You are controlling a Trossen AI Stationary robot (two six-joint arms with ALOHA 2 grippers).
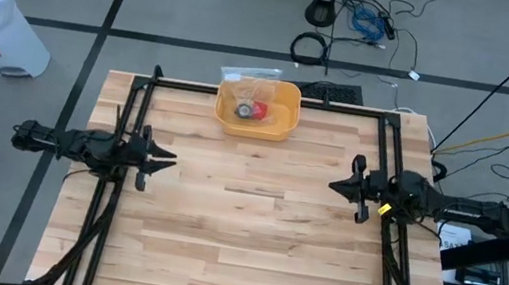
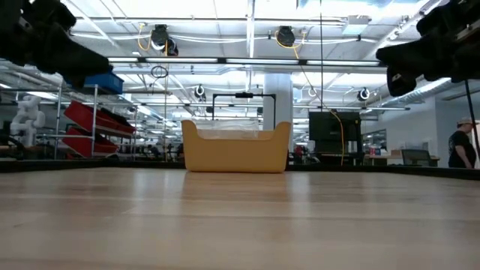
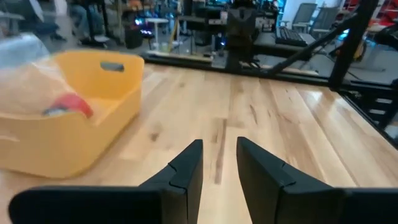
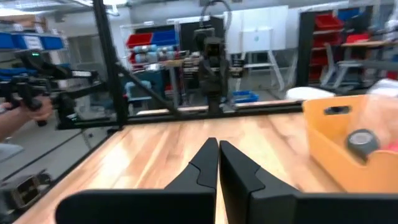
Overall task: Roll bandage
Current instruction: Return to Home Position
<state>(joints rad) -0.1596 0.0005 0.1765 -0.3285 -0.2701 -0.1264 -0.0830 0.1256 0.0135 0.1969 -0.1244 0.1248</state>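
A yellow bin point(image 1: 256, 121) stands on the wooden table at the middle of the far edge. In it lie a small grey roll point(image 4: 362, 142), a red piece point(image 3: 71, 104) and a beige bundle under clear plastic point(image 1: 251, 85); which of these is the bandage I cannot tell. My left gripper point(image 3: 219, 149) hangs above the table's left side, pointing level toward the right, open with nothing between its fingers. My right gripper point(image 4: 218, 144) hangs above the right side, pointing level toward the left, shut on nothing. Both are far from the bin.
A black frame point(image 1: 271, 98) runs along the table's far edge and down both sides beneath the arms. Bare wood point(image 1: 248, 222) lies between the two grippers and toward the near edge. A person's hand point(image 4: 31, 109) shows beyond the table in the right wrist view.
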